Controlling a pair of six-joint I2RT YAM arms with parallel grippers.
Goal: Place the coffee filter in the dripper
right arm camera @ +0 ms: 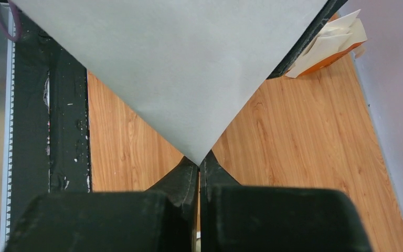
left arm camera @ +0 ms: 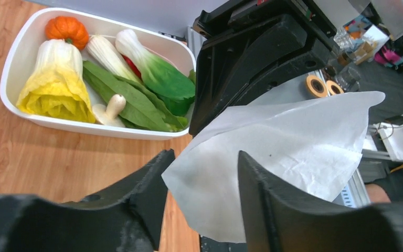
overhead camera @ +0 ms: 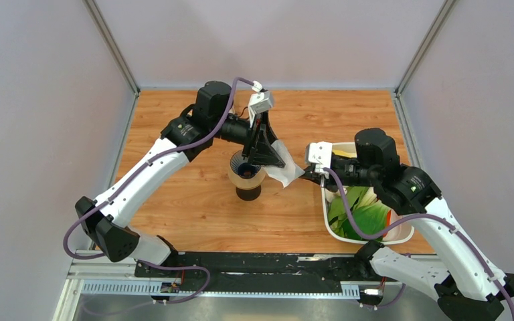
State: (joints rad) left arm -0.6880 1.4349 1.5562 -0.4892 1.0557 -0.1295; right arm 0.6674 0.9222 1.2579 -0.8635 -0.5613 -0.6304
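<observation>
The white paper coffee filter (overhead camera: 285,172) hangs in the air just right of the dripper (overhead camera: 242,163). The dripper is a dark cone seated on a brown pot (overhead camera: 247,182) with a tan rim, partly hidden by my left gripper. My right gripper (overhead camera: 306,171) is shut on one corner of the filter (right arm camera: 189,63), its fingertips (right arm camera: 198,161) pinched together on the paper's point. My left gripper (overhead camera: 269,162) is open; in the left wrist view its fingers (left arm camera: 202,160) stand wide apart on either side of the filter's near edge (left arm camera: 273,152) without clamping it.
A white tray (overhead camera: 326,217) of toy vegetables lies right of the pot, under my right arm; its rim shows in the left wrist view (left arm camera: 16,58). An orange holder with white papers (right arm camera: 329,46) lies on the wooden table (overhead camera: 194,200). Grey walls enclose it.
</observation>
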